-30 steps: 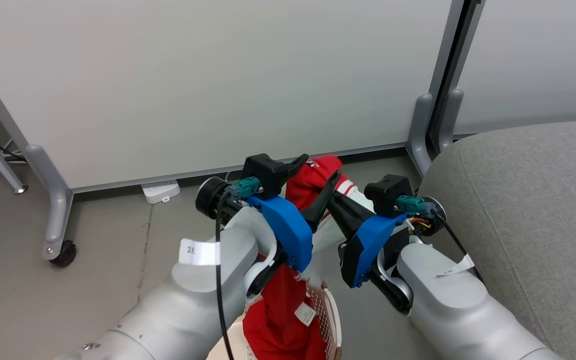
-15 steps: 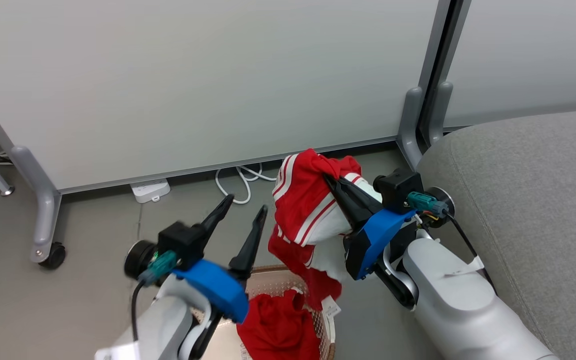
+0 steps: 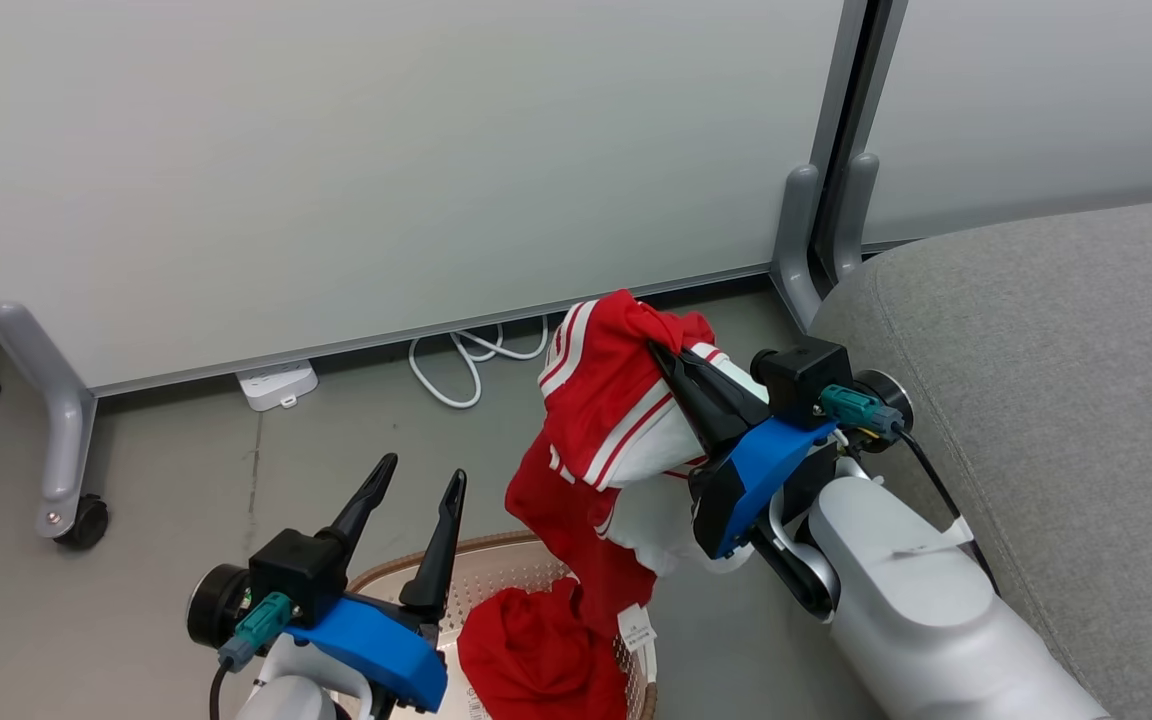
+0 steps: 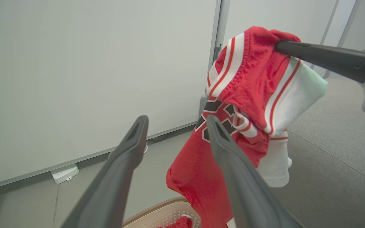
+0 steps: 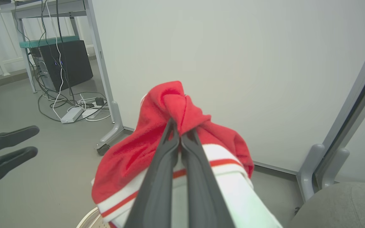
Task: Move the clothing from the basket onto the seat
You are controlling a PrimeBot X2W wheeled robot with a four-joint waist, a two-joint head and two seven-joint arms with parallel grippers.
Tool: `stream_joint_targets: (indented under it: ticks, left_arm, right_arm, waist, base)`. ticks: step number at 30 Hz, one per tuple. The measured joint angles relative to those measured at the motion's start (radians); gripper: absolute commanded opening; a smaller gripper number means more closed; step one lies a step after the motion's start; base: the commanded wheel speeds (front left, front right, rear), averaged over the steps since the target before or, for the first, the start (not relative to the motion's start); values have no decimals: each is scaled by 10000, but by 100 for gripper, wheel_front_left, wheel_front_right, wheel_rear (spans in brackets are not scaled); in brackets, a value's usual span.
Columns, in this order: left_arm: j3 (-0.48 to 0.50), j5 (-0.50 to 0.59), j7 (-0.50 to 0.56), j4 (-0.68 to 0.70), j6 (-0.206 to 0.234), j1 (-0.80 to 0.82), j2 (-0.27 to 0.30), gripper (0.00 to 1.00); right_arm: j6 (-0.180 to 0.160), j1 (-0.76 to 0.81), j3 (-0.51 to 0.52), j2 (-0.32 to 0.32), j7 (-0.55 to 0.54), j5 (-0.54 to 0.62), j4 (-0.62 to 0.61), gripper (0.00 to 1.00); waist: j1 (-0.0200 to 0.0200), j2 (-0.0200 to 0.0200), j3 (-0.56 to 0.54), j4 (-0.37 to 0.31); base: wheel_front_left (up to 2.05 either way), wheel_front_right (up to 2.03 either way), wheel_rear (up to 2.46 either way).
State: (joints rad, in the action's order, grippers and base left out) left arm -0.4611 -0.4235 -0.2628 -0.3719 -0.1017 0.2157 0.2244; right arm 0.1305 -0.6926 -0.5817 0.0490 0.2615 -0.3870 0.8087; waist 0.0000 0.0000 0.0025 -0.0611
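A red garment with white stripes [image 3: 606,400] hangs from my right gripper [image 3: 661,355], which is shut on its bunched top. It shows a black-and-white number [image 4: 214,110], and its lower end trails into the basket [image 3: 481,548]. A second red garment [image 3: 526,660] lies in the cream basket. My left gripper [image 3: 424,470] stands open and empty over the basket's left rim, left of and below the hanging cloth. The grey sofa [image 3: 1036,380] lies just right of my right arm. In the right wrist view the fingers [image 5: 157,177] pinch the red fabric [image 5: 169,104].
White partition panels stand behind, with a grey post [image 3: 816,240] next to the sofa corner and a castered foot [image 3: 86,520] at the left. On the floor lie a white power strip [image 3: 276,385] and a cable [image 3: 466,360]. A black computer [image 5: 63,63] stands further off.
My left gripper has drawn down and left, away from the garment, and stands open. The right gripper still holds the garment up. The head camera has turned slightly right.
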Motion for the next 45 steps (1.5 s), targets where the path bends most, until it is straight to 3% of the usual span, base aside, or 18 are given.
stream_joint_targets:
  ticks: [11,34,39,45]
  left_arm:
    - [704,562,-2,-148,-221,-391,-407,100]
    - [706,616,0,190,-240,-388,-543,100]
    - [683,639,0,190,-240,-334,-500,100]
    - [598,639,0,171,-240,-233,-433,100]
  right_arm:
    - [2,91,19,0,0,86,-88,0]
    - [0,250,466,8,2,464,-261,0]
    - [0,322,535,10,2,464,-339,0]
    - [0,383,727,10,2,508,-397,0]
  waist:
    - [0,0,-60,-428]
    - [0,0,347,-4049]
    - [0,0,479,-4482]
    - [0,0,665,-4503]
  base:
    - [0,0,0]
    - [0,0,0]
    - [0,0,0]
    - [0,0,0]
